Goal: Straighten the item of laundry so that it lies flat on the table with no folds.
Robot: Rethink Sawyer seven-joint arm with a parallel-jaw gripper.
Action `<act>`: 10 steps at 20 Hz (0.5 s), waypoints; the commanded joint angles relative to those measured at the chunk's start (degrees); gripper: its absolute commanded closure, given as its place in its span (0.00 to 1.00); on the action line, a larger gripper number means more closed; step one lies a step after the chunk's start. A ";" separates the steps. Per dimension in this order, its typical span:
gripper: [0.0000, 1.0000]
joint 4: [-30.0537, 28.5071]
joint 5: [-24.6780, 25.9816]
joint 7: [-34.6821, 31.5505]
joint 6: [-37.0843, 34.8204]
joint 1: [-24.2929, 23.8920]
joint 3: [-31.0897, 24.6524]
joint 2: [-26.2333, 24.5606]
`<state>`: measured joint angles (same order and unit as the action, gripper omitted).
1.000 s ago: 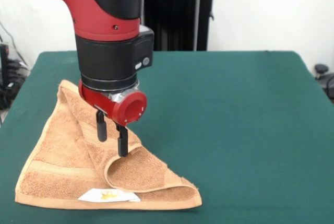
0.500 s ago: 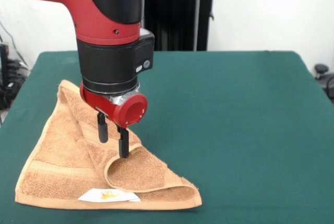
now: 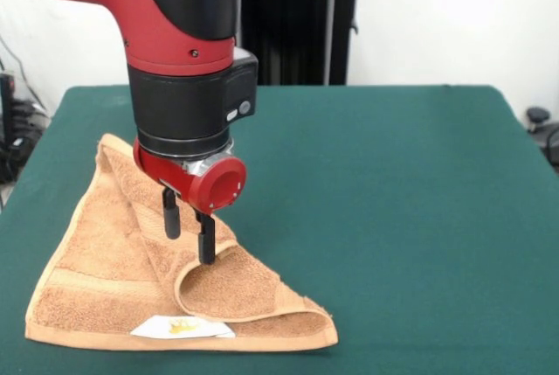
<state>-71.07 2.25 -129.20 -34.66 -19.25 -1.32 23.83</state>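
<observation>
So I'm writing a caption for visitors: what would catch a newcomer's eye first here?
First the big red and black arm coming down at the picture's left, its hand open with two black fingers at a folded-over flap. Next the orange-tan towel, folded into a rough triangle at the near left corner of the dark green table, a small white label at its front edge.

Orange-tan towel (image 3: 113,292) lies folded (label up) on green table (image 3: 393,218).

You've got the towel (image 3: 113,288) lying on the table (image 3: 393,218) at its near left corner, one flap folded over on top. Your gripper (image 3: 189,233) hangs right above that fold, label (image 3: 182,328) at the near edge.
</observation>
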 commanded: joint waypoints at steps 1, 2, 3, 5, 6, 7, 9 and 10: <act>0.00 -4.40 3.00 2.01 1.83 1.23 -4.98 -5.15; 0.00 -4.25 2.89 1.71 2.13 1.33 -5.05 -5.53; 0.00 -4.13 2.89 1.51 2.34 1.45 -5.00 -5.70; 0.00 -3.91 2.78 1.19 2.57 1.61 -4.99 -5.94; 0.00 -3.69 2.78 1.06 2.69 1.72 -4.94 -6.12; 0.00 -3.58 2.80 1.02 2.74 1.78 -4.91 -6.24; 0.00 -3.42 2.81 0.98 2.83 1.85 -4.87 -6.44; 0.00 -3.34 2.84 1.05 2.89 1.87 -4.86 -6.57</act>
<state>-71.04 2.25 -129.20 -33.95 -19.24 -1.33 22.16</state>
